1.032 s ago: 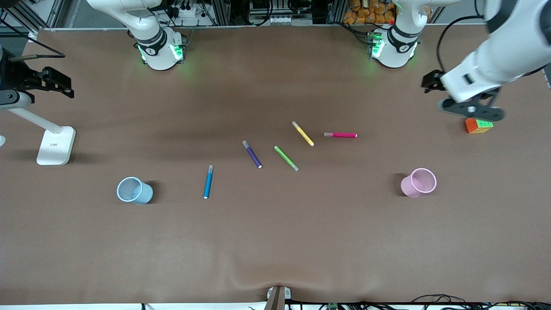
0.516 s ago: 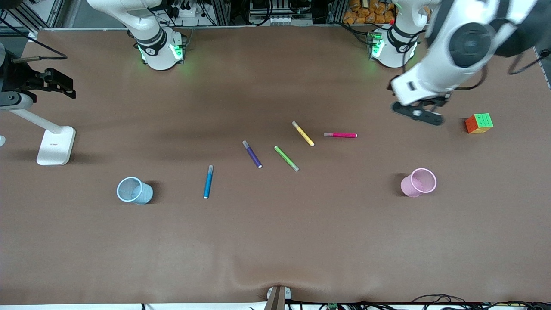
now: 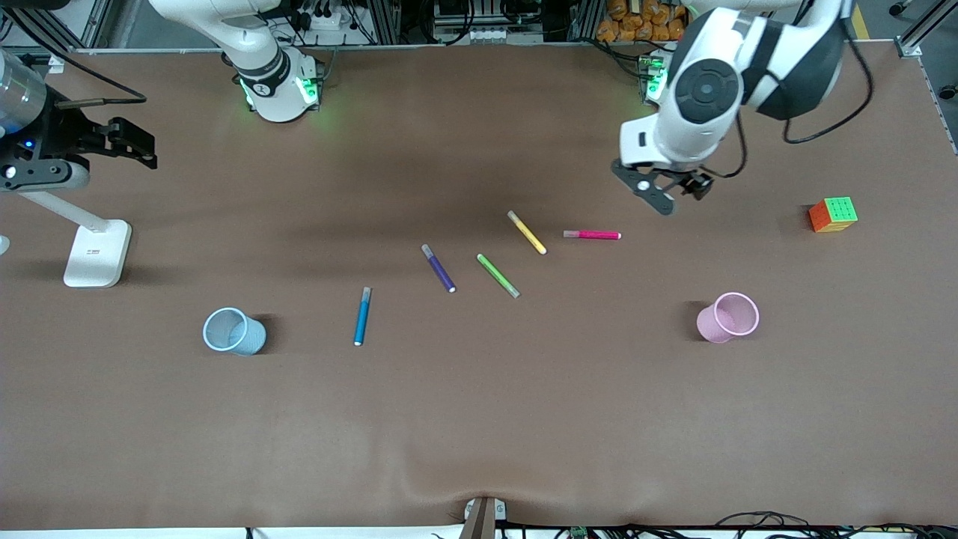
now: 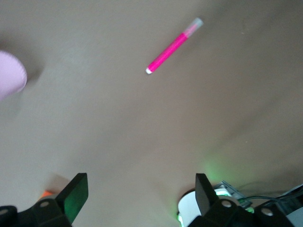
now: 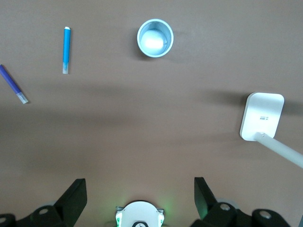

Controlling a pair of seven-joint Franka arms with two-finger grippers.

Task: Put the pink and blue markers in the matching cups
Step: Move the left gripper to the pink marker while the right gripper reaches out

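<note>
Purple [image 3: 438,268], green [image 3: 498,275] and yellow [image 3: 527,232] pens lay between my two markers, none blocking. Pink marker [image 3: 592,235], pale-capped, lay well below my left gripper [image 3: 664,196], jaws wide, empty. Blue marker [image 3: 362,316] sat beside the blue cup [image 3: 233,331]. Right gripper [image 3: 112,142] was moving, released.

Left wrist view: pink cup [image 4: 10,75] cut by edge, only part of wall visible, blurred; orange scrap beside left gripper [image 4: 140,201] finger [image 4: 75,196], too little to identify; arm base [image 4: 189,213] half hidden by finger, cut by edge. Right wrist view: purple pen [image 5: 13,85] cut by edge at one end; lamp [image 5: 263,117] stem runs out of frame. Front view: right gripper [image 3: 123,142] partly cut by edge, fingertips hard to separate; pen cap details too small to tell.
</note>
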